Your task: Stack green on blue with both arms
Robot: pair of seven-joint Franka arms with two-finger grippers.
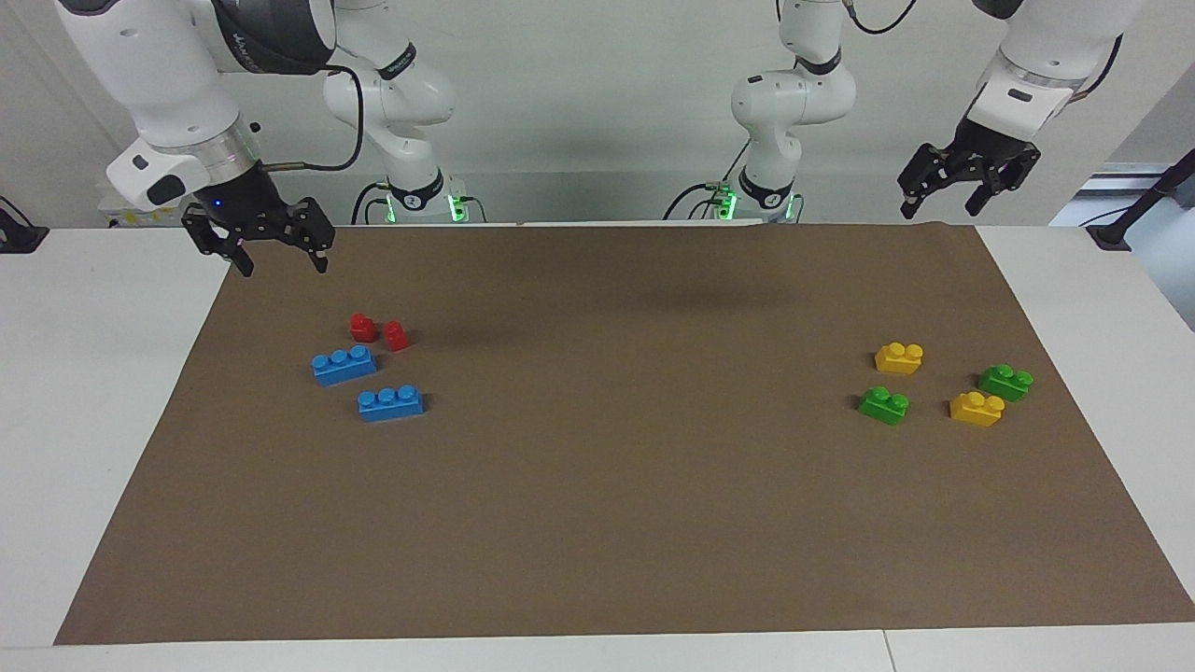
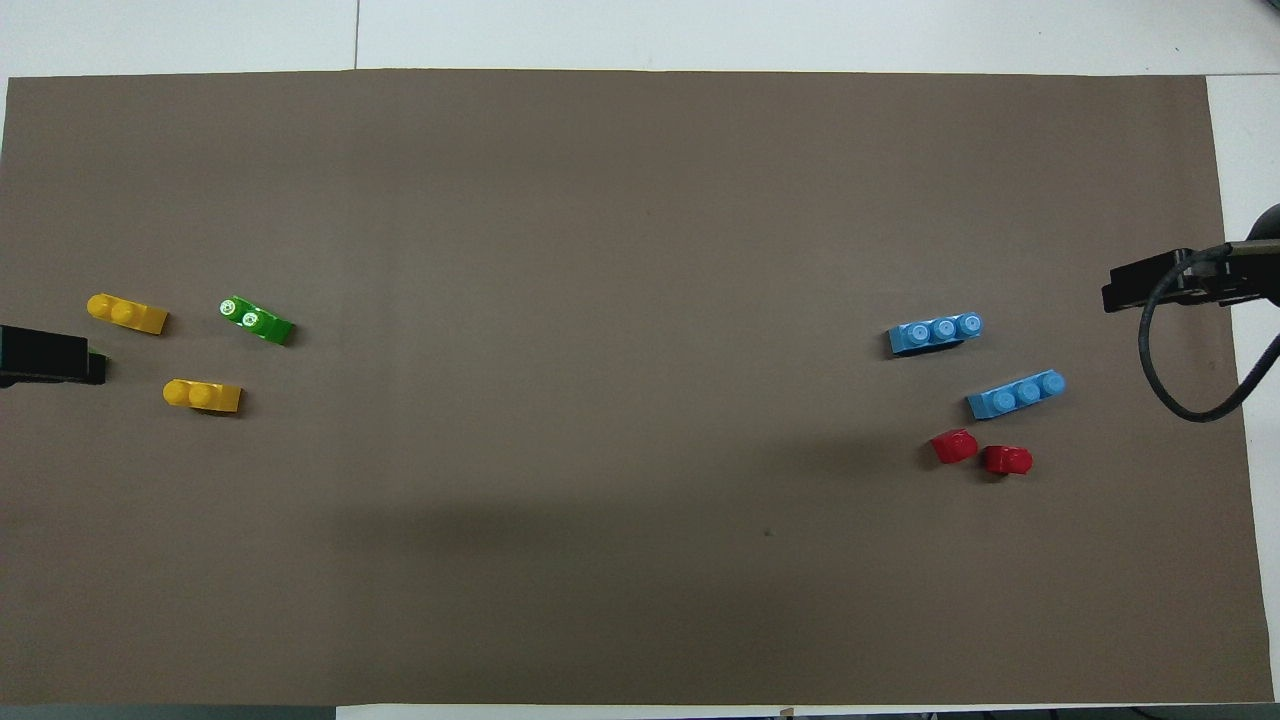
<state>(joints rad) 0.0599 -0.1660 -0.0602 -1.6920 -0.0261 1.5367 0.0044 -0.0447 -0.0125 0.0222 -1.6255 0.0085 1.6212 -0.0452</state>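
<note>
Brown mat [image 1: 597,560] first, bare along its farthest stretch from the robots and spread over the white table [image 1: 103,392]. Moving up toward the right arm's end, we come to the farther blue brick [image 1: 391,402] [image 2: 935,333], three studs up, flat on the mat. Just beside it and nearer to the robots lies the nearer blue brick [image 1: 344,364] [image 2: 1015,392], apart from its twin and slightly angled. Two red pieces [image 1: 380,330] [image 2: 980,453] stand close together, nearer to the robots again.

Over at the left arm's end, four small bricks sit in a loose cluster, none touching. The inner green brick [image 1: 884,404] [image 2: 255,320] lies toward the table's middle, and nothing is stacked on either blue one. The outer green brick [image 1: 1005,382] sits closer to the mat's edge; from overhead it is hidden under the gripper. One yellow brick [image 1: 899,357] [image 2: 202,395] is nearer to the robots, and the other yellow brick [image 1: 977,408] [image 2: 127,313] lies between the two greens.

And the arms: the right gripper [image 1: 283,266] [image 2: 1165,280] hangs over the mat's edge at its own end, fingers spread wide, holding nothing. The left gripper [image 1: 941,207] [image 2: 45,355] is raised over its end of the table, fingers also apart and carrying nothing. Both arms wait clear of the bricks.
</note>
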